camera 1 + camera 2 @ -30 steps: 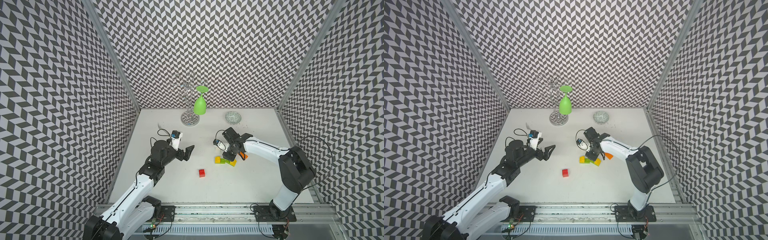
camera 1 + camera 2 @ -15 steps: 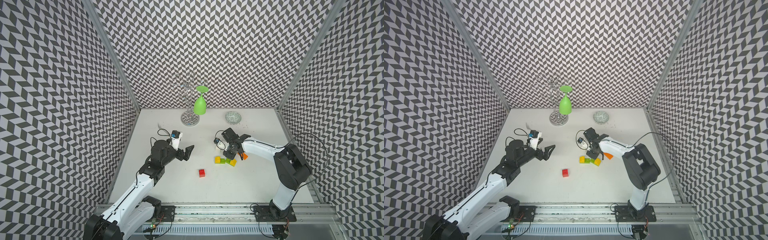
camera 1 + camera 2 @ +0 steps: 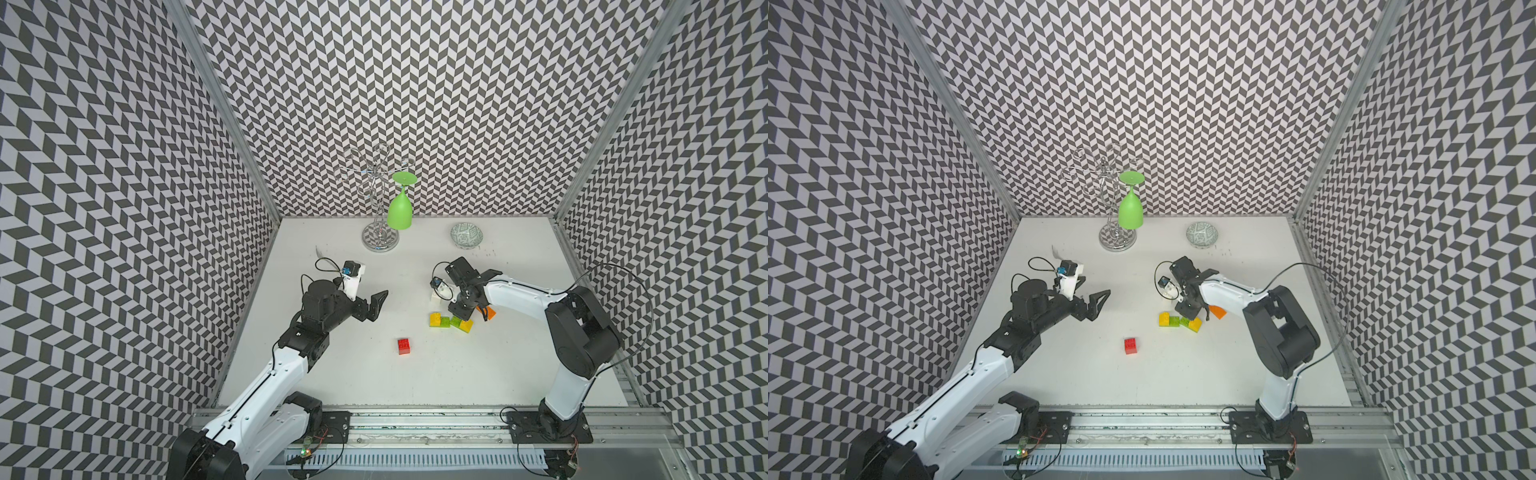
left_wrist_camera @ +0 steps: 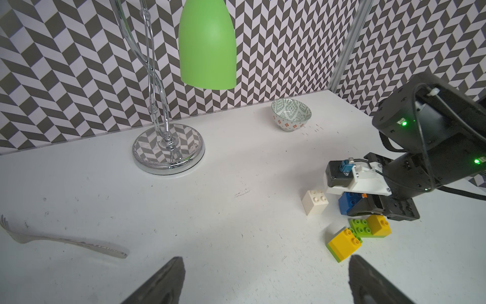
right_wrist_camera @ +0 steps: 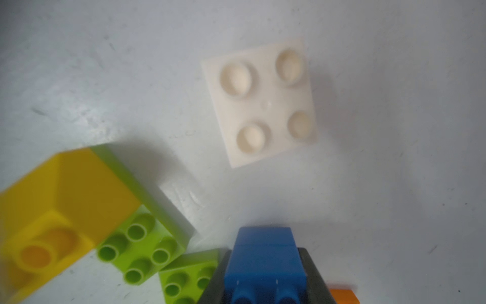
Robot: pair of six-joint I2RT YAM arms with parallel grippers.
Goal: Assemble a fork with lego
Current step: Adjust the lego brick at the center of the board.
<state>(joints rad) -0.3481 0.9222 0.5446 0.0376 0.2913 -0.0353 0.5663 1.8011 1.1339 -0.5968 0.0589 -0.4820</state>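
Right of the bench's centre, the right claw pinches a blue brick between its narrowed jaws, low over the loose pieces. A white brick sits studs-up just beside it, on the side toward the back edge. On the side toward the front edge lies a small cluster: a yellow brick seated on a lime-green brick, with a second lime-green brick and a second yellow brick pressed against them. An orange brick rests under the right arm. A red brick lies alone near the middle, nearer the front edge.

The left claw hangs above the bench left of centre, jaws wide and holding nothing. By the back edge stand a chrome glass rack, a green wine glass hung upside down on it, and a patterned bowl. A metal fork lies near the left edge.
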